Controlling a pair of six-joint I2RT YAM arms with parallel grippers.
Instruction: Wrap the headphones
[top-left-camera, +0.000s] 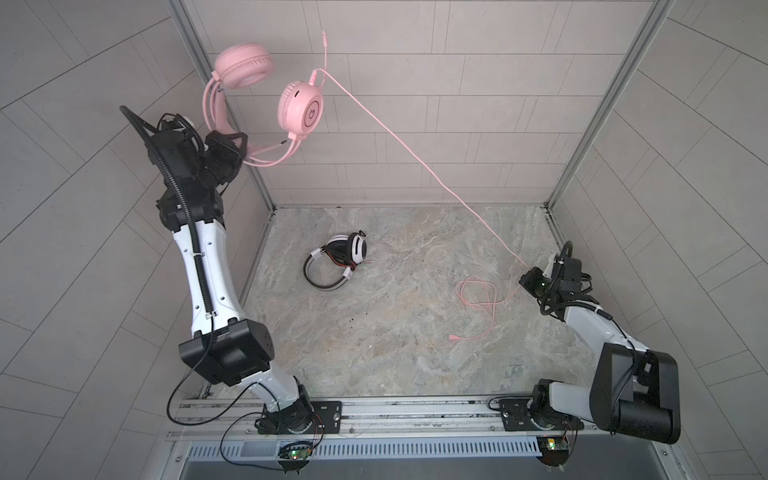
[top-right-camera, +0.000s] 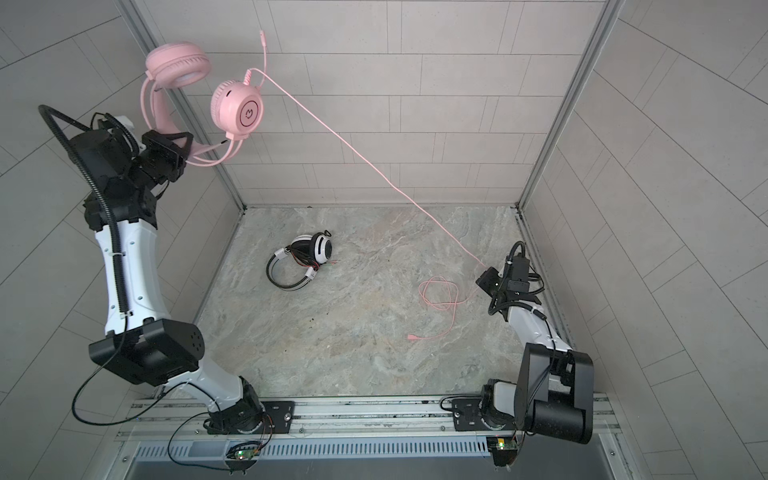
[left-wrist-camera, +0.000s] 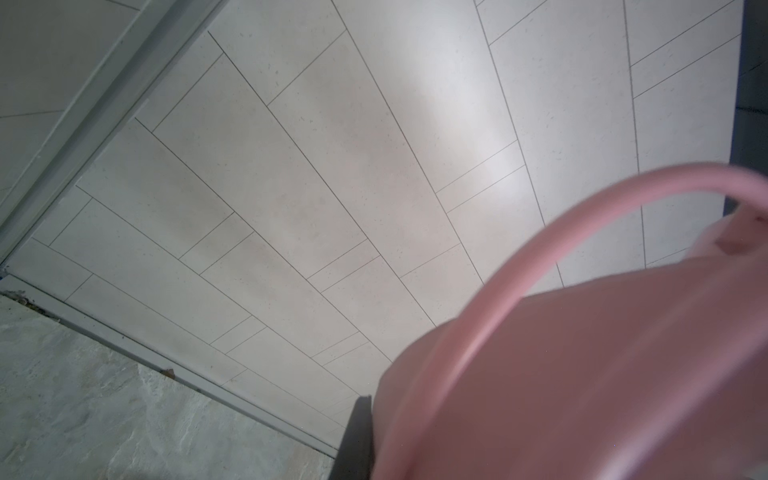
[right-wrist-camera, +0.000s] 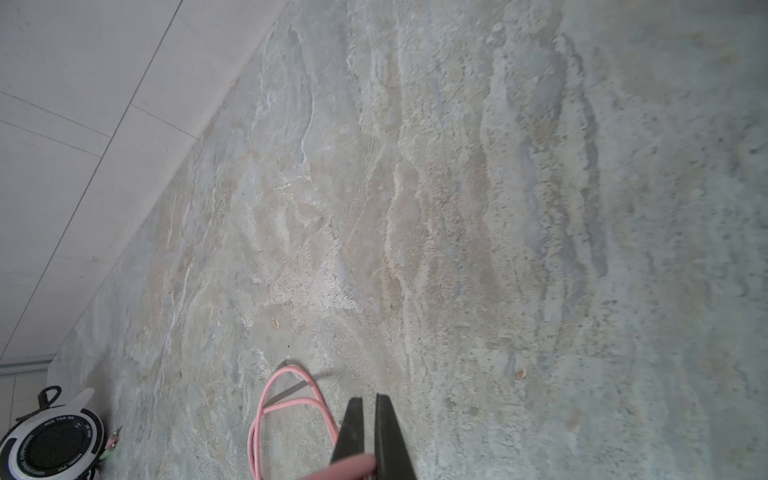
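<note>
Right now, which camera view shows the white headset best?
Both top views: the white headset lies whole on the table, headband and cups visible. The right wrist view catches one earcup at its edge; the left wrist view, nothing.

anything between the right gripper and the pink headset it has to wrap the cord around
Nothing visible. The pink cord runs free through the air from the right gripper to the pink headset in the left gripper; the white headset lies apart from it.

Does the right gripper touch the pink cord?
Touching. In the right wrist view the right gripper is shut on the pink cord, which is pinched between its fingers.
</note>
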